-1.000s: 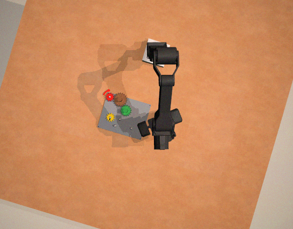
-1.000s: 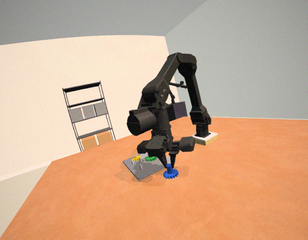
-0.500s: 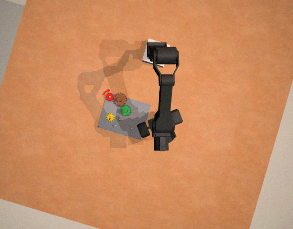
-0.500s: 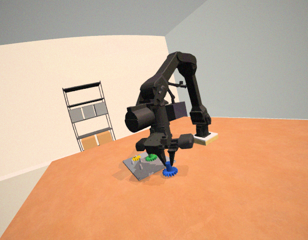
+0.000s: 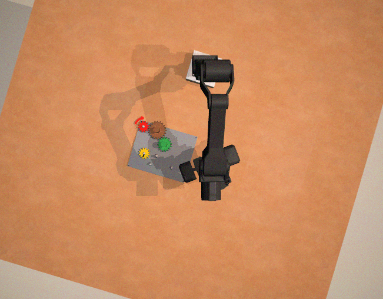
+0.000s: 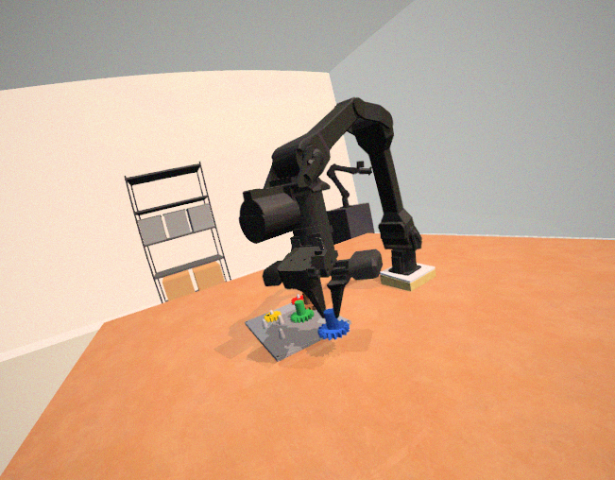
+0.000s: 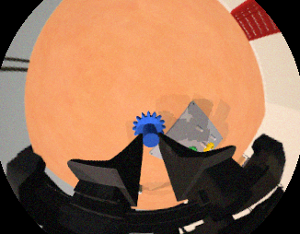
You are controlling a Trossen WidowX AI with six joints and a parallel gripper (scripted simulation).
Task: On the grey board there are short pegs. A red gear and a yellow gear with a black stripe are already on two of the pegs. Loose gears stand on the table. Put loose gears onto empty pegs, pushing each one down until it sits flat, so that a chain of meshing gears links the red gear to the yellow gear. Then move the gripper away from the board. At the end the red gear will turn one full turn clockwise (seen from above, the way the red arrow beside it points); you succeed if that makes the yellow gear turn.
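Observation:
My gripper (image 6: 330, 315) (image 7: 150, 135) is shut on the knob of the blue gear (image 6: 333, 329) (image 7: 149, 123), holding it upright just above the table beside the board's edge. The arm hides both in the top view. On the grey board (image 5: 180, 137) (image 6: 303, 336) (image 7: 182, 134), the red gear (image 5: 140, 127) (image 6: 295, 299) is at a corner beside the brown gear (image 5: 159, 133). The green gear (image 5: 164, 144) (image 6: 301, 315) adjoins the brown one. The yellow gear (image 5: 146, 151) (image 6: 272, 316) (image 7: 209, 146) stands apart from the green. Bare pegs include one peg (image 5: 156, 155) between yellow and green, another (image 5: 150, 164) and a third (image 5: 171, 168).
The red arrow (image 5: 139, 120) lies outside the board's corner by the red gear. The arm's white base plate (image 5: 192, 69) (image 6: 422, 275) is at the far side of the table (image 5: 268, 225) (image 6: 401, 392). The arm's shadow crosses the board.

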